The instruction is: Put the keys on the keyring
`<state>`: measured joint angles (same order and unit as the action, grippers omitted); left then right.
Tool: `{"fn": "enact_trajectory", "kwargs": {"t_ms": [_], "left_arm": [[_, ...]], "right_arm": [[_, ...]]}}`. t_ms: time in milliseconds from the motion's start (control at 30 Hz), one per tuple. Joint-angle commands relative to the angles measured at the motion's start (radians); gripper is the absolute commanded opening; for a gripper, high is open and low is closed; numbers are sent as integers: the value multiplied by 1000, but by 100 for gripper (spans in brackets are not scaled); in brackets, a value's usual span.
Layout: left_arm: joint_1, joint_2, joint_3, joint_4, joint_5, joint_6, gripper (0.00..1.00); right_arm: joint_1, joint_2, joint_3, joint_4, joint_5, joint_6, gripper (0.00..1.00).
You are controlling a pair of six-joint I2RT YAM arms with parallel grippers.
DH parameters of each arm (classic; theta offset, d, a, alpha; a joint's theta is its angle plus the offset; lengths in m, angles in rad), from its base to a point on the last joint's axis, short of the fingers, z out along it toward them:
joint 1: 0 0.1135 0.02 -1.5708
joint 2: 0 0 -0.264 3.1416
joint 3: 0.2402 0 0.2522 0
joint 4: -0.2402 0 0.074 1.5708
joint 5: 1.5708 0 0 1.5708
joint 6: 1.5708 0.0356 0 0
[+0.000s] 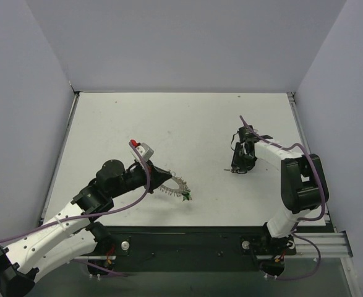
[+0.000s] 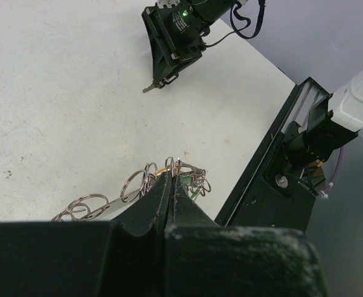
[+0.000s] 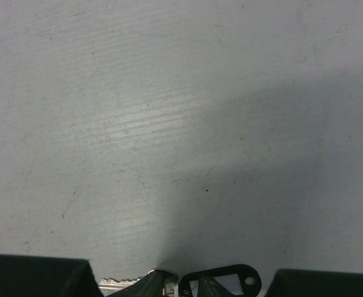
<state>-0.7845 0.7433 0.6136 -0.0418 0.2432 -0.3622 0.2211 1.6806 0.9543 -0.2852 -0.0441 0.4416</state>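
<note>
White table, pale grey walls

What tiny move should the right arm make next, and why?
Probably finish closing its fingers. The right gripper sits down on the table with a black-headed key at its fingertips, not clearly pinched yet, and the left gripper holds the keyring clamped, ready to receive it.
</note>
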Motion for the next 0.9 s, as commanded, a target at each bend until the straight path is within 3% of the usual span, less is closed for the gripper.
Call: {"fn": "enact_trajectory", "kwargs": {"t_ms": [0, 200, 533, 767, 867], "left_arm": [[1, -19, 15, 92, 18, -14, 0], [1, -22, 12, 86, 18, -18, 0], [1, -13, 15, 88, 21, -17, 0], [-1, 11, 23, 99, 34, -15, 0], [-1, 16, 25, 102, 38, -17, 0]], "right_arm": [[-8, 13, 17, -9, -25, 2, 22], [-6, -24, 8, -9, -48, -7, 0], [3, -156, -12, -22, -120, -30, 0], [35, -142, -26, -22, -192, -14, 0], [60, -145, -35, 3, -244, -14, 18]]}}
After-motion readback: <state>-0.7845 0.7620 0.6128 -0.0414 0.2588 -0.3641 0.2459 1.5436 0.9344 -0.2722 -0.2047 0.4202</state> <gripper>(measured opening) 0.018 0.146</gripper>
